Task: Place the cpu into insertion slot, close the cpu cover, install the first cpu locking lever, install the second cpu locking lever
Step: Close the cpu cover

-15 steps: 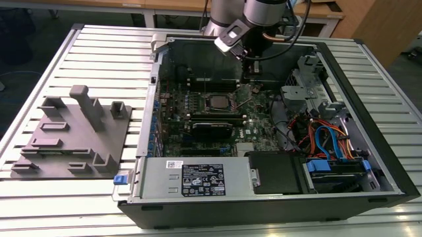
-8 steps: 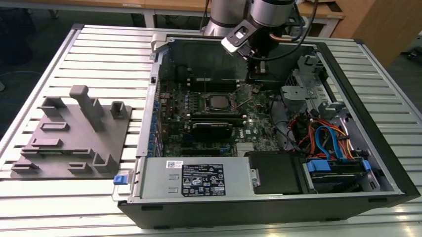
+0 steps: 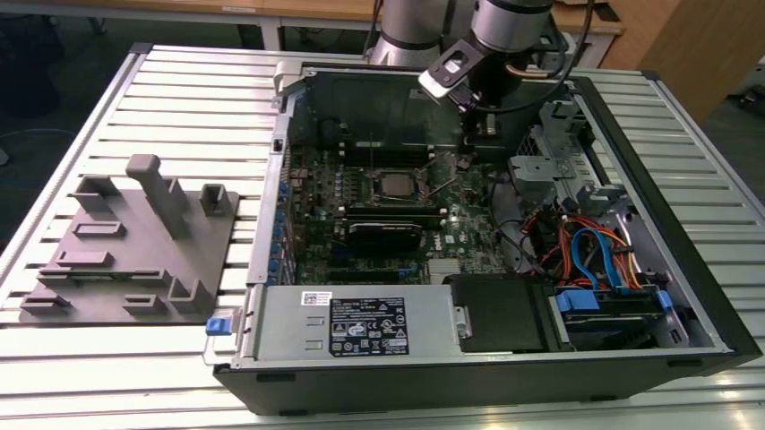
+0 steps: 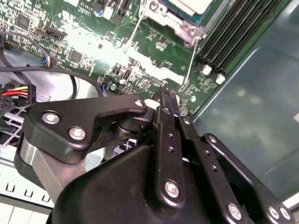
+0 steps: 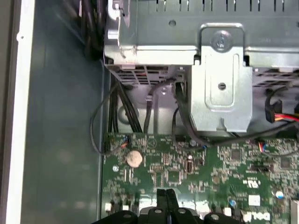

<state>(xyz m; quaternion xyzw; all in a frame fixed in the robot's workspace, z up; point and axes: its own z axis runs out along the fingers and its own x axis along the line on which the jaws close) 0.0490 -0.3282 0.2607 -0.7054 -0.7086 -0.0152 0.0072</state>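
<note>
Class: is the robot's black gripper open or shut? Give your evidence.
Shut. In both wrist views the black metal gripper shows its two fingertips meeting, with no gap and nothing between them, over the green circuit board.

A silvery ribbed aluminium bench (image 3: 192, 98) carries an open black tower computer case (image 3: 478, 394) lying on its side. Inside lie a green motherboard (image 3: 460, 228), a grey labelled power-supply box (image 3: 287, 327) and blue and orange cables (image 3: 592, 251). A grey moulded fixture plate (image 3: 120, 260) sits apart, at the exterior view's left. In the first wrist view a round silver coin battery (image 5: 134, 158) sits near a folded silver metal bracket (image 5: 222, 84)
</note>
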